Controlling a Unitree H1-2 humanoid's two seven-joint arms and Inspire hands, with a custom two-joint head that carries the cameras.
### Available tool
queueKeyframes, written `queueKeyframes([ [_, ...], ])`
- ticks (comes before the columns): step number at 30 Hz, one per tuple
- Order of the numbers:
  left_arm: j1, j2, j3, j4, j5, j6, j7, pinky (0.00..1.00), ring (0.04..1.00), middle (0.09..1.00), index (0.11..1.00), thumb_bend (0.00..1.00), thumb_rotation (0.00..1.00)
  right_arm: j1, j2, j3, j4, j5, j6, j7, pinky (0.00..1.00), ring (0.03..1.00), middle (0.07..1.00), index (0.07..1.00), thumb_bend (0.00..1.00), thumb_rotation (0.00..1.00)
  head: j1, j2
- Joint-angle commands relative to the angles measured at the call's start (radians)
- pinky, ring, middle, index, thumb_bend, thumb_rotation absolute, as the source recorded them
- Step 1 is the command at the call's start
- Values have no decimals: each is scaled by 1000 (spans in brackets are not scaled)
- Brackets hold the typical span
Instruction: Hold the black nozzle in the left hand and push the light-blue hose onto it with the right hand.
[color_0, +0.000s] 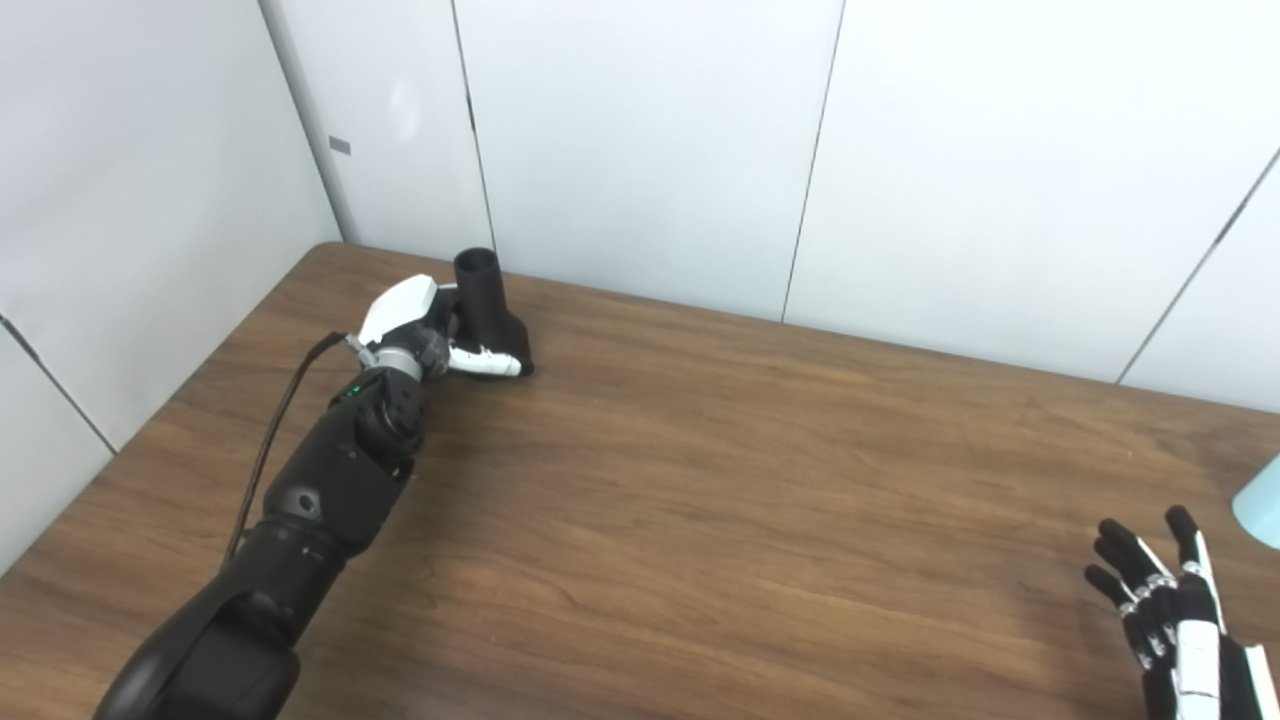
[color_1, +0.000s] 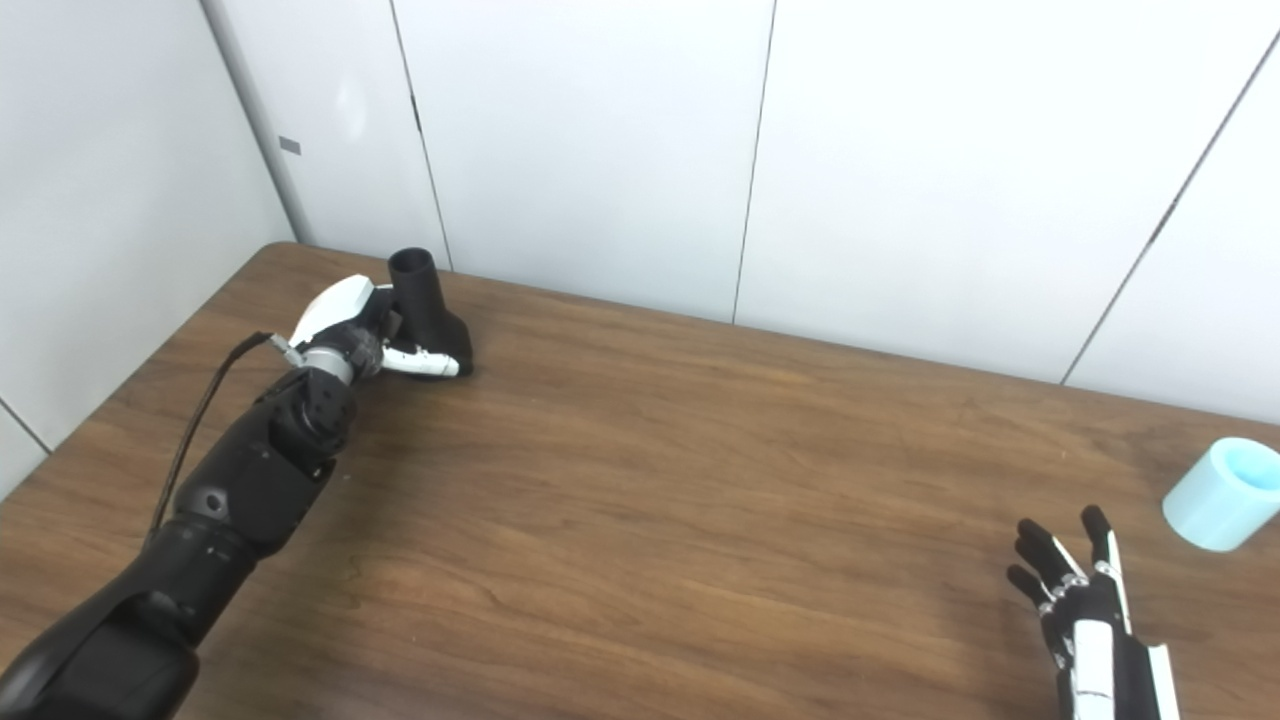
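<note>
Clearly the grasping step is in hand; the left hand has its fingers still open about the black nozzle at the table's far left corner, mouth upward; the right hand hovers spread and empty near the light-blue hose; next, I judge, it must seize that hose.

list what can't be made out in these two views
- Light-blue hose: right eye view shows only a short piece near the frame's right edge; left eye view cuts off nearly all of it.
- Left hand open about the black nozzle: its far-side fingers sit behind the nozzle, so their exact placing is unclear.
- Right hand: wrist cropped by the bottom edge in both views.
</note>
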Motion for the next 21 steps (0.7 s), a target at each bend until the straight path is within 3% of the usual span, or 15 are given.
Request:
queueKeyframes([
  [1,-51,19,-5,-14,15,-33,21,986,883,780,720,950,289,22,15,12,25,1,-18,-4,826,863,839,981,517,986,1,1],
  [8,-44,15,-11,-12,18,-80,58,987,828,690,590,887,160,22,12,13,33,4,-24,-1,831,870,846,982,515,978,-2,5],
  [9,-44,12,-8,-9,15,-90,66,983,809,670,541,710,115,22,11,14,32,1,-22,0,826,867,843,980,513,980,-2,5],
  [11,-42,6,-3,-6,14,-103,84,953,777,633,496,564,71,23,10,15,28,4,-18,1,825,868,847,984,504,989,-2,5],
  [17,-39,-7,0,-2,18,-112,108,956,780,625,484,523,51,26,10,19,19,-7,-11,-3,818,866,847,987,494,991,-4,9],
  [21,-33,-12,1,4,21,-118,125,862,754,616,485,521,47,27,11,21,15,-9,-8,-3,816,863,845,986,490,991,-6,13],
])
